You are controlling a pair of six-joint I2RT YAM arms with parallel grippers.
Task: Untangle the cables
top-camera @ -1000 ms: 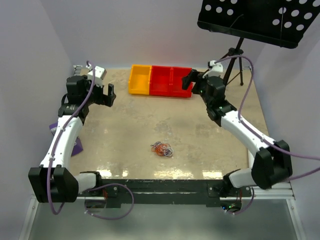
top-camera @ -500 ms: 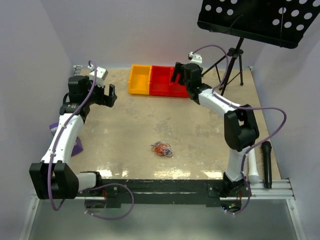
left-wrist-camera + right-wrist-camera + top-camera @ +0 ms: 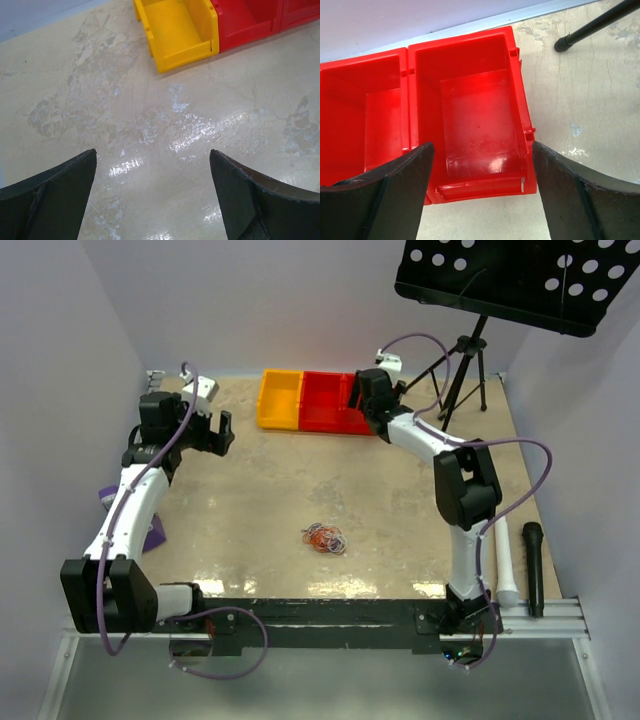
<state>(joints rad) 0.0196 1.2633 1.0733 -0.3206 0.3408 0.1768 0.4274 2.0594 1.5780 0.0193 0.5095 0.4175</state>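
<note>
The cables lie as one small knot of black, orange-red and pale strands on the bare surface, around the middle and towards the near edge, with nothing touching them. The untangling looks not yet begun, so I read this as the approach step. The left tool hangs over the far left of the surface with its fingers spread wide and nothing between them; its own camera sees only bare surface and the yellow bin and some of the red beyond. The right tool is likewise wide open and empty, poised above the right-hand red bin at the far edge, near the foot of a black stand. Both are well apart from the knot. The next move, as I judge it, calls for the tools to travel to the near middle and drop low over the knot, one pinching a strand at its edge while the other draws a different colour away; the strands are thin, so the pinch would have to close right at the surface. No brand, label or writing can be read anywhere
</note>
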